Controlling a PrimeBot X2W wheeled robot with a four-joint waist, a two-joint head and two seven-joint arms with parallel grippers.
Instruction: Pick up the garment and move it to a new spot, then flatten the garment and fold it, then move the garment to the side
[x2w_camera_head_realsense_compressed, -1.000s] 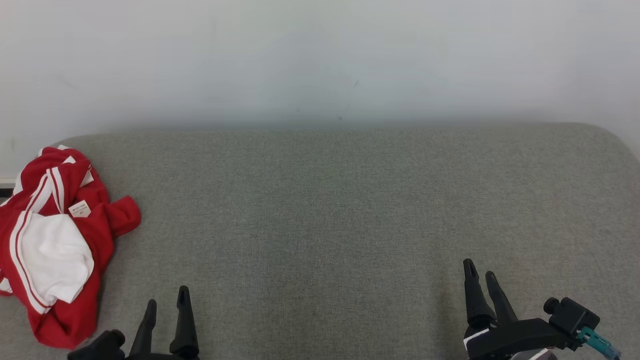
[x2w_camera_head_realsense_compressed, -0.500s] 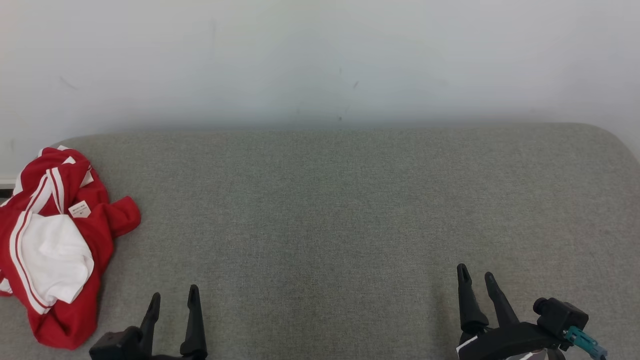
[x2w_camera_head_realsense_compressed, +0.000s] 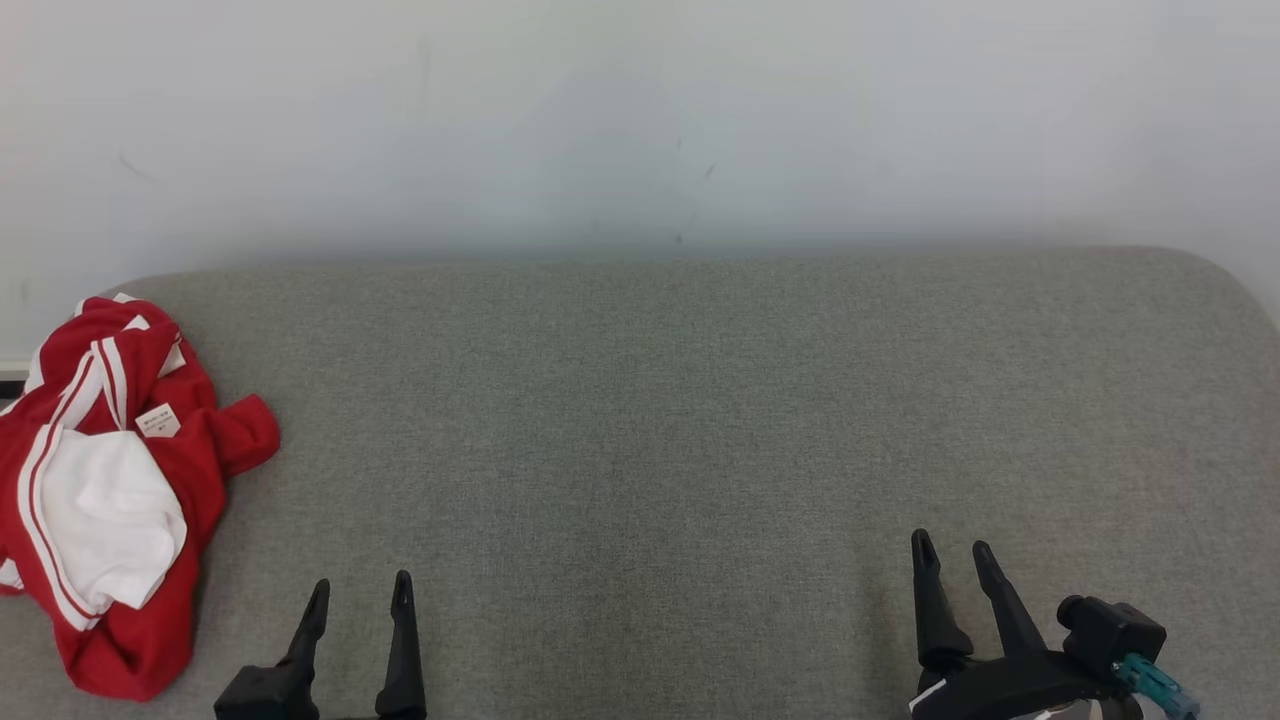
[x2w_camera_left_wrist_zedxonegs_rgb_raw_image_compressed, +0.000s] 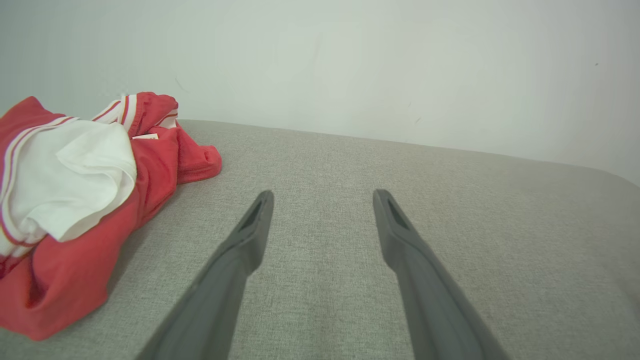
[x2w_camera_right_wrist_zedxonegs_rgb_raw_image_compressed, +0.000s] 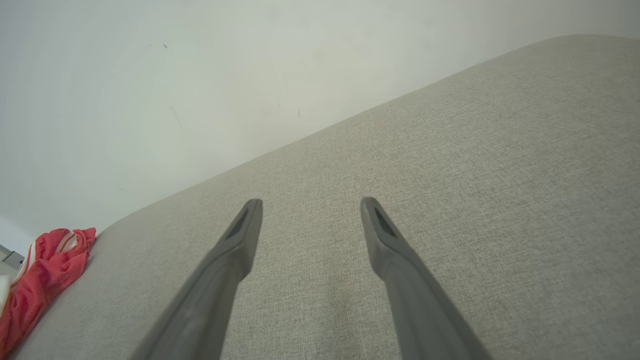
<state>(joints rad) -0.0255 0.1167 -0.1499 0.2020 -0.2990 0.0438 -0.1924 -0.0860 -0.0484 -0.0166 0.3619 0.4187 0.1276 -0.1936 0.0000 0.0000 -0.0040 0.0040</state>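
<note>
The red garment (x2w_camera_head_realsense_compressed: 110, 500), striped and panelled in white, lies crumpled in a heap at the left edge of the grey fabric-covered tabletop (x2w_camera_head_realsense_compressed: 650, 420), toward its far left corner. A small white label (x2w_camera_head_realsense_compressed: 160, 420) shows on top. Near the front edge, just right of the heap and clear of it, the left hand (x2w_camera_head_realsense_compressed: 360, 582) hovers with its two dark fingers spread, empty. Well apart, toward the front right corner, the right hand (x2w_camera_head_realsense_compressed: 950, 543) is likewise spread wide, grasping nothing. A pale wall (x2w_camera_head_realsense_compressed: 640, 120) rises behind the far edge.

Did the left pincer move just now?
Yes. The left pincer slid to the right, away from the red garment, which stayed put.
</note>
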